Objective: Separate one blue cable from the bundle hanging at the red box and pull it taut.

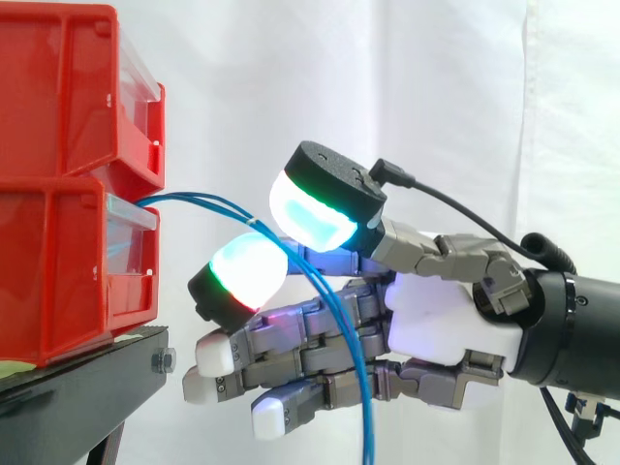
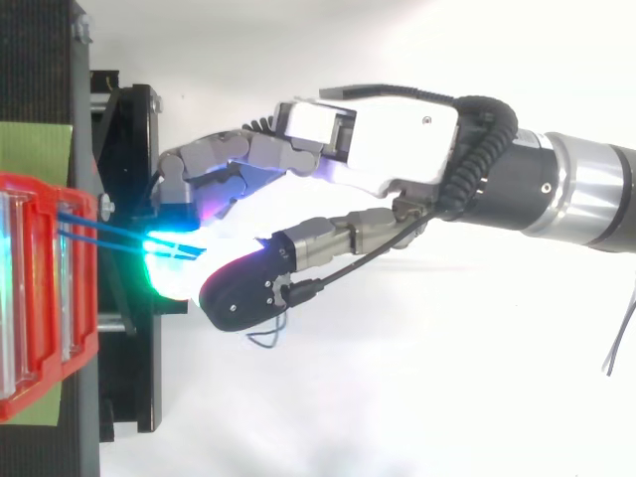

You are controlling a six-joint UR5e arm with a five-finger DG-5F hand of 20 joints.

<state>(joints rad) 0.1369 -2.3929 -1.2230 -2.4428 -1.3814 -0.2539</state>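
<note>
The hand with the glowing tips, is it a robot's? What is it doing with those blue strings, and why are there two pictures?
Yes, it is a robot hand on the end of a robot arm that comes in from the right. Its glowing fingertips are thick pads, part of the hand itself. One picture is taken from the side and the other from above, and both show the same moment. On the left, red bins sit stacked on a black stand. The blue strings are thin blue cables. They come out of the lower bin, arch over and hang down in front of the hand. The hand pinches them between two glowing pads, close to the bin.
</note>
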